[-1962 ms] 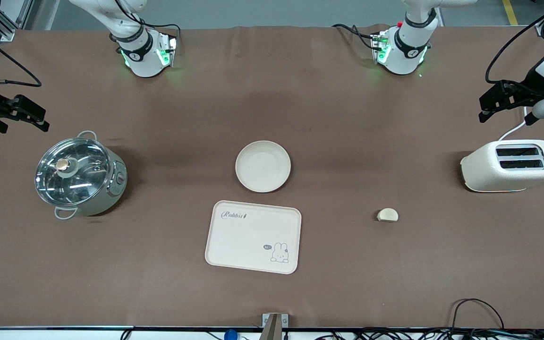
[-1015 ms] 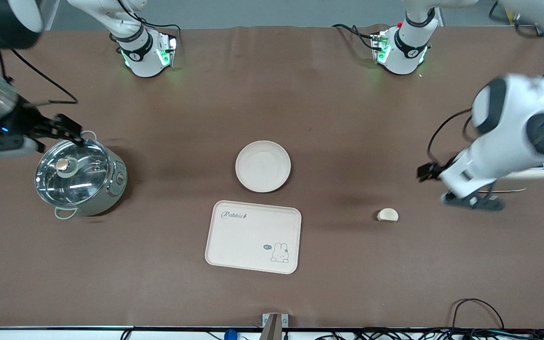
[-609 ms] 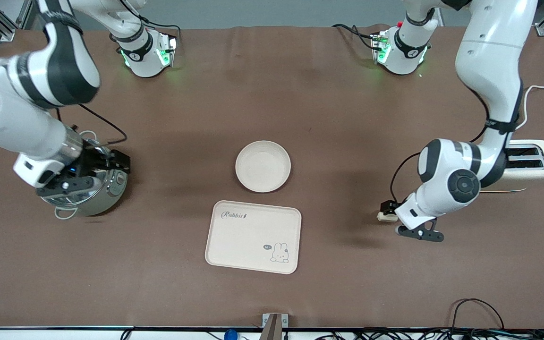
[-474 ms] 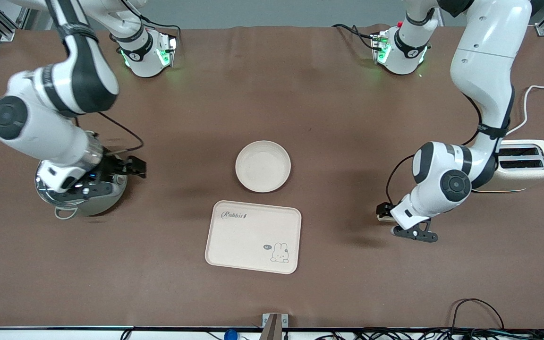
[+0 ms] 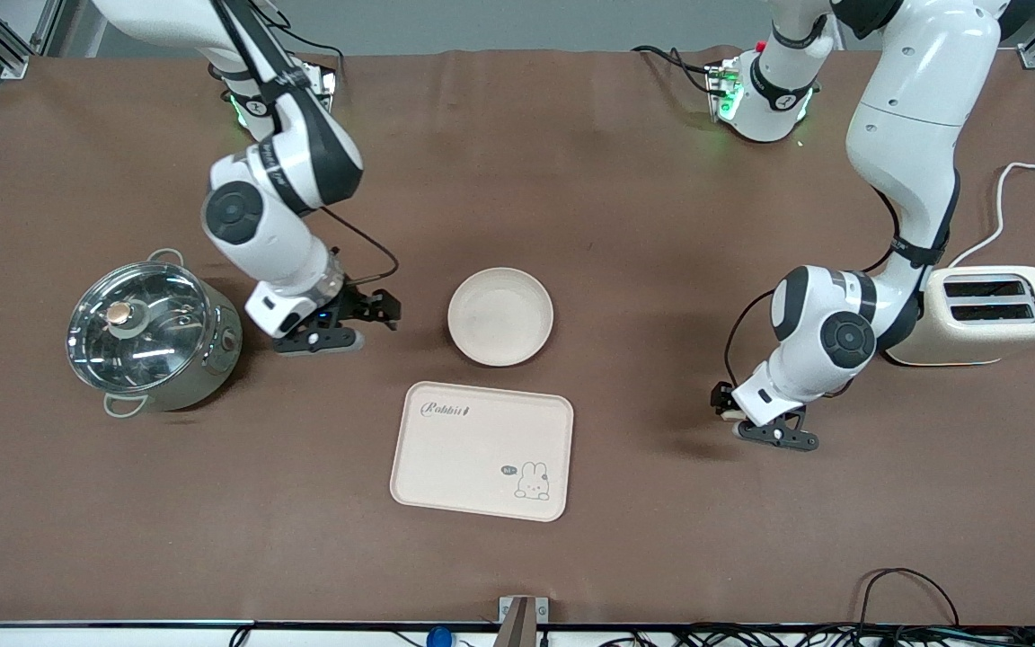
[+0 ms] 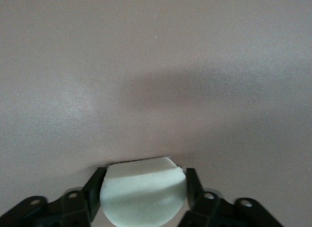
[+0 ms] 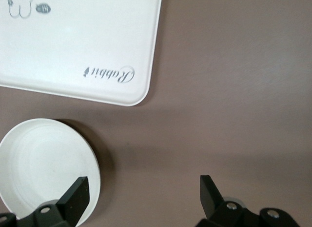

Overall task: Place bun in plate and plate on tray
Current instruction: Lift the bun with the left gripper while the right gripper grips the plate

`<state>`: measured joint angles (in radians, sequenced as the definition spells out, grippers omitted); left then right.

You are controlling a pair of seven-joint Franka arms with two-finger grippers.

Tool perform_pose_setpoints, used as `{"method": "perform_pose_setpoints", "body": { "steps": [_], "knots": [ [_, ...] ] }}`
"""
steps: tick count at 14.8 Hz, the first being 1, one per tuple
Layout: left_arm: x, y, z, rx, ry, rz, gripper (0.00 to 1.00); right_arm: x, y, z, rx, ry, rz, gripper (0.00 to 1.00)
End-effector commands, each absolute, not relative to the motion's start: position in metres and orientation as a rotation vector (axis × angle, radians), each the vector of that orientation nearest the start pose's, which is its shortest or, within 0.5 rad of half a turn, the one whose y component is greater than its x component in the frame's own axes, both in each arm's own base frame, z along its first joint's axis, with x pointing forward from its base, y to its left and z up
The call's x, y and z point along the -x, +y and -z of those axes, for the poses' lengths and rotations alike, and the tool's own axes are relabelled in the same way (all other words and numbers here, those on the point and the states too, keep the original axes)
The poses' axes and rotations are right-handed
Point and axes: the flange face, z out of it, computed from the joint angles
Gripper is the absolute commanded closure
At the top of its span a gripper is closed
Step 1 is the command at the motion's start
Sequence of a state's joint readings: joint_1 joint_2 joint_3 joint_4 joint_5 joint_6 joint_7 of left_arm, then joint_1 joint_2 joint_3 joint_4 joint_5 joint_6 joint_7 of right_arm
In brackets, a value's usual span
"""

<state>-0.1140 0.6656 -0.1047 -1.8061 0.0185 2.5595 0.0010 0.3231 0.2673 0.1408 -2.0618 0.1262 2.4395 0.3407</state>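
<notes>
The pale bun [image 6: 144,190] lies on the brown table toward the left arm's end, with only a sliver [image 5: 727,415] showing in the front view. My left gripper [image 5: 730,407] is down over it. In the left wrist view its black fingers [image 6: 97,180] press against both sides of the bun. The round cream plate [image 5: 499,316] sits at mid-table. The "Rabbit" tray [image 5: 482,449] lies nearer the front camera than the plate. My right gripper [image 5: 384,310] is open and well above the table beside the plate, on the right arm's side, holding nothing. One finger [image 7: 75,193] overlaps the plate's rim [image 7: 92,163].
A steel pot with a glass lid [image 5: 151,334] stands toward the right arm's end. A cream toaster [image 5: 976,314] with a white cord [image 5: 1021,180] stands toward the left arm's end, close to the left arm's elbow.
Both arms swung in from the table's ends. The left gripper came down over the bun and its fingers closed in. The right gripper passed over the pot to beside the plate.
</notes>
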Motion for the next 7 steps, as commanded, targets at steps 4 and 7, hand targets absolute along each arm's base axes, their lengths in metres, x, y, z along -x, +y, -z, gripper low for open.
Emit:
{"method": "perform_pose_setpoints", "body": {
  "steps": [4, 7],
  "knots": [
    [-0.641, -0.171, -0.213, 3.216, 0.371, 0.193, 0.87, -0.501, 0.310, -0.260, 2.951, 0.073, 0.097, 0.00],
    [-0.630, -0.221, -0.251, 3.279, 0.149, 0.099, 0.88, -0.487, 0.335, -0.235, 2.934, 0.092, 0.119, 0.00]
  ]
}}
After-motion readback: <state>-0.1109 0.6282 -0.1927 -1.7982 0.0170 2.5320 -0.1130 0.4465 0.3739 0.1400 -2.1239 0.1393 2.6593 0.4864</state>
